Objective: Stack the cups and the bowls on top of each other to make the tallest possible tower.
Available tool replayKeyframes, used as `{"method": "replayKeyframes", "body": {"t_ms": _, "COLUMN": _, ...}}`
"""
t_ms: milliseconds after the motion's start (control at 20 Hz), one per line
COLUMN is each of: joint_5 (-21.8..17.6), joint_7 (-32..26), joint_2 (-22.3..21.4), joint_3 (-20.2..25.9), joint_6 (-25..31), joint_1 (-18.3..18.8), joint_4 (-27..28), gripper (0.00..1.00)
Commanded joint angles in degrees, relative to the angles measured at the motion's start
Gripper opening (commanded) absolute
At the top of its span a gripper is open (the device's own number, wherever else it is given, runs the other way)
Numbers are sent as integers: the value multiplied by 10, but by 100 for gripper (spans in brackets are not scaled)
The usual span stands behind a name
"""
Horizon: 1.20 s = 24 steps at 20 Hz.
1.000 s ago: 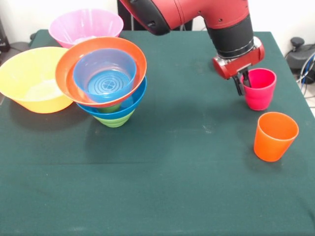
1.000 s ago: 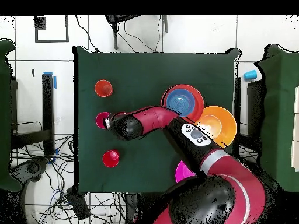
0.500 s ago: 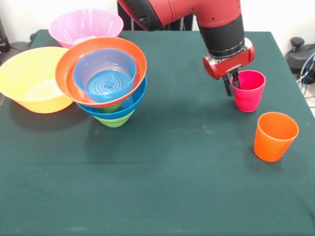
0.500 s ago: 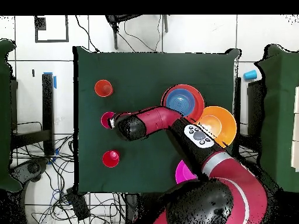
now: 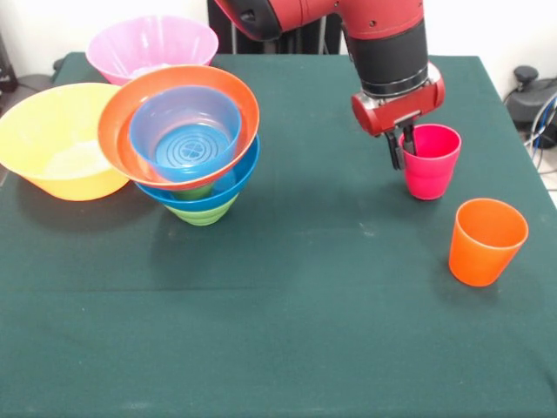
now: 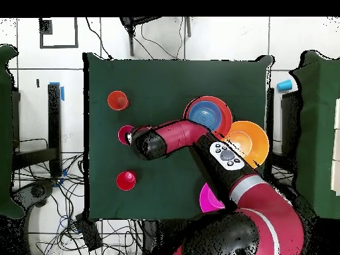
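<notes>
My gripper (image 5: 402,155) is shut on the near-left rim of the magenta-pink cup (image 5: 431,164), one finger inside and one outside. I cannot tell whether the upright cup is clear of the cloth. In the overhead view the cup (image 6: 124,134) shows just beyond my wrist. The tower (image 5: 187,139) stands at the left: small green bowl (image 5: 203,212), wide blue bowl (image 5: 238,179), orange-red bowl (image 5: 117,122) and translucent blue bowl (image 5: 184,131) nested upright. An orange cup (image 5: 487,241) stands near right. A red cup (image 6: 126,180) shows only in the overhead view.
The big yellow-orange bowl (image 5: 52,144) touches the tower's left side, and the big pink bowl (image 5: 152,43) sits behind it at the table's far edge. A green cloth (image 5: 287,313) covers the table. Cables lie beyond its right edge.
My gripper has carried the magenta-pink cup leftward in the front view, away from the orange cup and toward the tower. Nothing else moved.
</notes>
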<state>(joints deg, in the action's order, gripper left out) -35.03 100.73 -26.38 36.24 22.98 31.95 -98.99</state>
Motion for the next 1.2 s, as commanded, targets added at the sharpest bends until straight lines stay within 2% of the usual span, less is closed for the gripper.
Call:
{"method": "replayKeyframes", "body": {"t_ms": 50, "joint_5": -30, "joint_7": -32, "joint_2": -13, "joint_3": -28, "joint_6": 42, "joint_1": -11, "joint_4": 29, "gripper": 0}}
{"method": "replayKeyframes", "body": {"t_ms": 250, "joint_5": -31, "joint_7": -29, "joint_2": -20, "joint_3": -28, "joint_6": 37, "joint_1": -9, "joint_4": 21, "gripper": 0}}
{"method": "replayKeyframes", "body": {"t_ms": 650, "joint_5": -27, "joint_7": -31, "joint_2": -65, "joint_3": -30, "joint_6": 47, "joint_1": 0, "joint_4": 0, "gripper": 0}}
{"method": "replayKeyframes", "body": {"t_ms": 1200, "joint_5": -10, "joint_7": -55, "joint_2": -117, "joint_3": -29, "joint_6": 105, "joint_1": 15, "joint_4": -5, "gripper": 0}}
